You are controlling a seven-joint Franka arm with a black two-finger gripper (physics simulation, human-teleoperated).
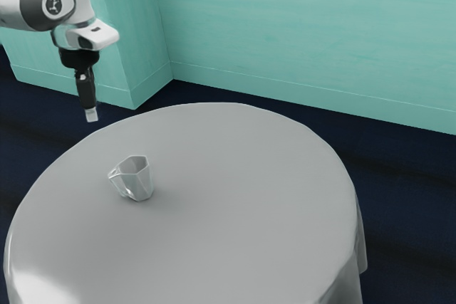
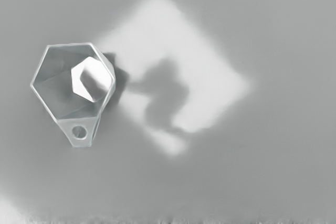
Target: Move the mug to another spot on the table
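Round table [image 1: 249,197], grey cloth hanging over the near edge. Mug [image 1: 132,177] stands upright on the half toward the exterior view's left, about midway between the near and far edges. It is pale and faceted, with its handle [image 1: 114,173] turned to the exterior view's left. Nothing touches it.

Wrist view looks straight down into the mug [image 2: 73,82]: angular rim, open mouth up, handle [image 2: 80,132] with a round hole. A bright patch of light [image 2: 210,77] lies on the cloth beside it, crossed by a dark shadow [image 2: 163,95].

Gripper [image 1: 90,113] hangs high over the table's far edge toward the exterior view's left, pointing down, well apart from the mug. Seen edge-on, so I cannot tell whether it is spread or pressed together.

Beyond: dark floor [image 1: 399,176], teal wall [image 1: 299,26].
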